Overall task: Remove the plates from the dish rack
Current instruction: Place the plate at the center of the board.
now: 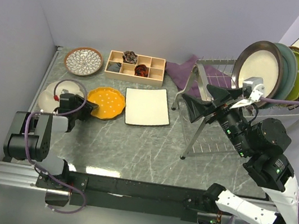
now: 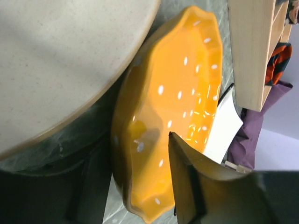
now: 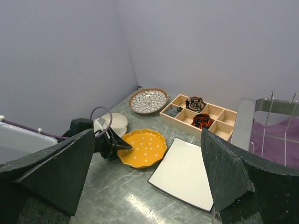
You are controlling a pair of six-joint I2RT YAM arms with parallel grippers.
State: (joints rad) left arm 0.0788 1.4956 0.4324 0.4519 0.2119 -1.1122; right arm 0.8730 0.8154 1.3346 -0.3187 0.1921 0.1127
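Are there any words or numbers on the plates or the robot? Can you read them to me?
None: no word, number or label can be read in any view. The orange plate has only white dots, the brown-rimmed plate only a petal pattern; the wooden tray and dish rack show no markings.

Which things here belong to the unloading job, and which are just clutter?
Job: silver wire dish rack; racked plates; orange scalloped plate; white square plate; brown petal-patterned plate; cream round plate.
Clutter: wooden compartment tray; purple cloth.
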